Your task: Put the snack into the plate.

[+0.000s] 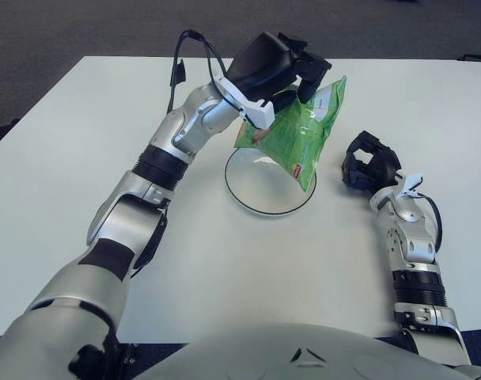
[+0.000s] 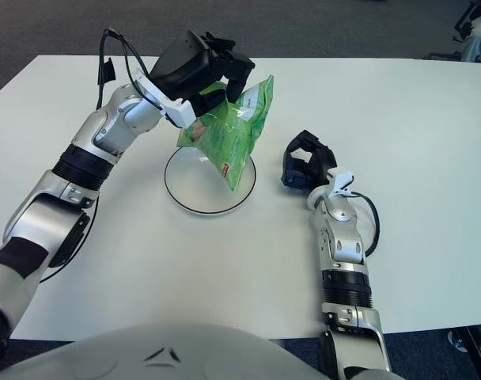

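Green snack bag (image 1: 300,134), crinkled, hanging tilted from left hand (image 1: 292,67), over plate (image 1: 248,198)

A broad white rectangular table (image 1: 82,158) carries one round white plate with a thin dark rim (image 1: 248,200) (near the table's middle), sitting flat.

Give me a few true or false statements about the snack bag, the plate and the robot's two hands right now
1. The left hand grips the green snack bag by its upper edge. True.
2. The snack bag lies flat inside the plate. False: it hangs tilted above the plate, held up.
3. The right hand holds the plate's rim. False: it shows right of the plate, apart from it, holding nothing.
4. The plate is white with a dark rim. True.
5. The table is black. False: it is white.
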You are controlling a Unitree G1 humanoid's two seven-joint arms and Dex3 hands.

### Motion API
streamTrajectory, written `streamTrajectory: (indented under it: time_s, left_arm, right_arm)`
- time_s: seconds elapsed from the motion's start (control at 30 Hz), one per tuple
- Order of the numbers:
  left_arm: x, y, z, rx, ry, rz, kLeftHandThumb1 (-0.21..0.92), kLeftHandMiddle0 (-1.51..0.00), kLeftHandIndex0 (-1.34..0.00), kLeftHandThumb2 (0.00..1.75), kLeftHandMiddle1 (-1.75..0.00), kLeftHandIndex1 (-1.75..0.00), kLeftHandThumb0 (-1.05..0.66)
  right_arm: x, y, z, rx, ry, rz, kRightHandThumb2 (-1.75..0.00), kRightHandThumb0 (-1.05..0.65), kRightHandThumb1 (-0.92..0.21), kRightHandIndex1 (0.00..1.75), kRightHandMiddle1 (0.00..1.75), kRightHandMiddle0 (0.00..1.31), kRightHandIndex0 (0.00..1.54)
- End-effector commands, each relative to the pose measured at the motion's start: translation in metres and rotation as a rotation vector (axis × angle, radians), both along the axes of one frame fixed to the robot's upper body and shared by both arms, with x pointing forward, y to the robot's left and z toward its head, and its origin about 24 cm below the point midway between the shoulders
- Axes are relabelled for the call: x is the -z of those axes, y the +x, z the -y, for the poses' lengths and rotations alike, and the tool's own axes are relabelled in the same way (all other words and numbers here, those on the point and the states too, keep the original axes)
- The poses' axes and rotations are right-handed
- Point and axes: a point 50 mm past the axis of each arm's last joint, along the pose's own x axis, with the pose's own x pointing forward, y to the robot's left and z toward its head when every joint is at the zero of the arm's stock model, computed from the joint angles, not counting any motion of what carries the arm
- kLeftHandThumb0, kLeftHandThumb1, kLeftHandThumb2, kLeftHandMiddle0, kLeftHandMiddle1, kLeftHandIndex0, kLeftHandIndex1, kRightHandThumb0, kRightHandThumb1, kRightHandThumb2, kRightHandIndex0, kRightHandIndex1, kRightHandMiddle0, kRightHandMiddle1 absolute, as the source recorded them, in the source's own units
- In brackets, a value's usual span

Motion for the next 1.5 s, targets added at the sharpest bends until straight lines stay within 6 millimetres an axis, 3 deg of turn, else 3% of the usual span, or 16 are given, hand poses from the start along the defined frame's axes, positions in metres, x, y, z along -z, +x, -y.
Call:
streamTrajectory:
  time_s: [0.0, 0.53, 0.73, 0.8, 0.93, 1.1, 1.23, 1.33, 1.47]
  left_arm:
    - [0.005, -0.002, 0.001, 0.017, 0.008, -0.031, 0.08, -0.81, -1.06, 1.60, -1.75, -1.75, 0.57]
    - [0.014, -0.005, 0.007, -0.020, 0.155, -0.098, 0.12, -0.77, -1.00, 1.56, -1.75, -1.75, 0.55]
    - [0.016, -0.006, 0.007, -0.059, 0.282, -0.091, 0.19, -0.71, -0.82, 1.47, -1.75, -1.75, 0.52]
    - [0.017, -0.006, 0.008, -0.080, 0.327, -0.095, 0.14, -0.75, -0.72, 1.50, -1.75, -1.67, 0.26]
    - [0.018, -0.005, 0.007, -0.111, 0.391, -0.129, 0.29, -0.55, -0.53, 1.35, -1.75, -1.73, 0.05]
    - [0.020, -0.005, 0.007, -0.105, 0.483, -0.180, 0.44, -0.42, -0.40, 1.18, -1.75, -1.74, 0.01]
    - [0.020, -0.005, 0.007, -0.099, 0.577, -0.206, 0.53, -0.35, -0.33, 1.06, -1.75, -1.74, 0.00]
    - [0.020, -0.005, 0.007, -0.098, 0.623, -0.207, 0.43, -0.48, -0.11, 1.18, -1.75, -1.50, 0.29]
    - [0.020, -0.006, 0.007, -0.092, 0.668, -0.204, 0.43, -0.51, -0.03, 1.17, -1.74, -1.30, 0.39]
  right_arm:
    - [0.038, -0.015, -0.001, 0.012, 0.032, -0.187, -1.35, -0.49, -0.29, 1.75, 1.75, 0.64, 1.30]
    - [0.038, -0.014, -0.002, 0.001, 0.021, -0.184, -1.37, -0.50, -0.27, 1.75, 1.75, 0.65, 1.31]
    - [0.037, -0.014, -0.003, 0.002, 0.033, -0.182, -1.37, -0.50, -0.27, 1.75, 1.75, 0.65, 1.30]
    - [0.037, -0.015, -0.003, 0.004, 0.033, -0.182, -1.37, -0.50, -0.27, 1.75, 1.75, 0.65, 1.30]
    - [0.037, -0.015, -0.003, 0.005, 0.031, -0.182, -1.37, -0.50, -0.27, 1.75, 1.75, 0.65, 1.30]
    - [0.037, -0.015, -0.003, 0.001, 0.036, -0.180, -1.37, -0.50, -0.27, 1.75, 1.75, 0.65, 1.30]
    - [0.037, -0.015, -0.003, 0.000, 0.034, -0.182, -1.37, -0.50, -0.27, 1.75, 1.75, 0.65, 1.30]
    - [0.036, -0.015, -0.003, 0.001, 0.031, -0.184, -1.37, -0.50, -0.27, 1.75, 1.75, 0.65, 1.30]
    - [0.036, -0.015, -0.003, -0.002, 0.028, -0.183, -1.37, -0.50, -0.27, 1.75, 1.75, 0.65, 1.31]
